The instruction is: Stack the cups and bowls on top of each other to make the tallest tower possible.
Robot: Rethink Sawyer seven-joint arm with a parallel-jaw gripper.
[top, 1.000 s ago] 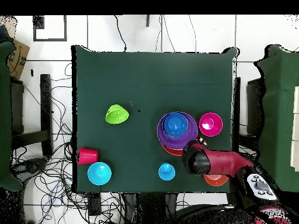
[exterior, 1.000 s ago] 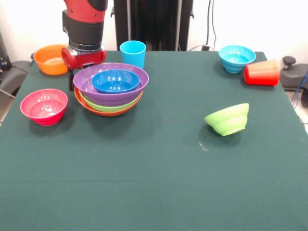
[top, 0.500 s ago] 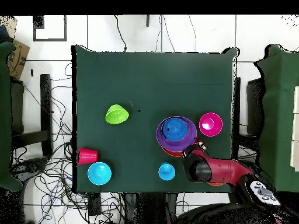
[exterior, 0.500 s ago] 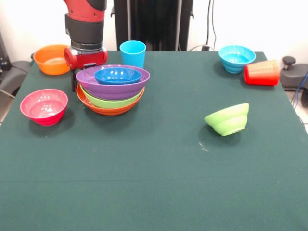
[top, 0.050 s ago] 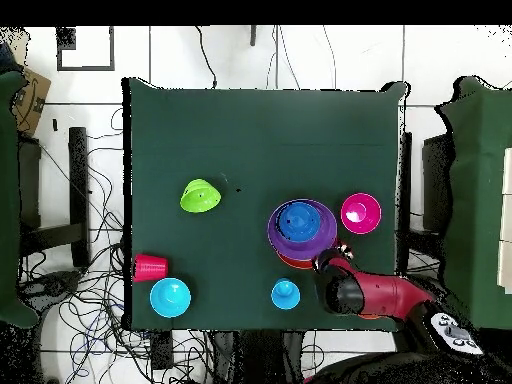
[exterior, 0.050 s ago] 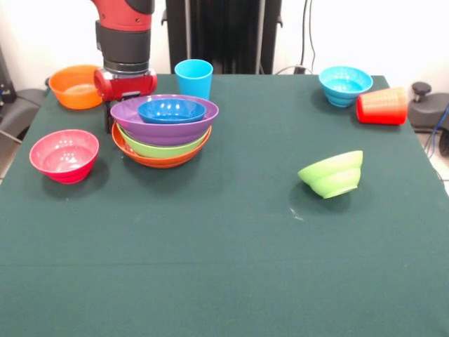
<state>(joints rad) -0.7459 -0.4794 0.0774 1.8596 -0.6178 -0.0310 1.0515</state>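
Looking at the front view, you are seeing the tower sitting on the green cloth table at about 10 o'clock from the table's middle. It is made of glossy plastic bowls nested rim-up: a wide orange bowl at the bottom, a lime green bowl in it, a purple bowl above that, and a small dark blue bowl resting inside the purple one. The stack's axis is standing upright, all openings facing up.

The gripper is hanging at the tower's 9 o'clock edge, under the red and black arm. You are seeing only one dark finger beside the purple rim; the rest is hiding behind the bowls, so you cannot tell how wide the pincer is or whether it is holding anything.

A magenta-red bowl is sitting upright at 9 o'clock of the tower, apart from it. A small orange bowl is standing at 10 o'clock, partly covered by the arm. The light blue cup, smooth and upright, is standing just behind the tower at 12 o'clock. A light blue bowl is sitting near the far 2 o'clock corner, and the ridged red cup is lying on its side beside it, long axis running across the table. A small lime green bowl is tilting on its side at 3 o'clock, well apart.
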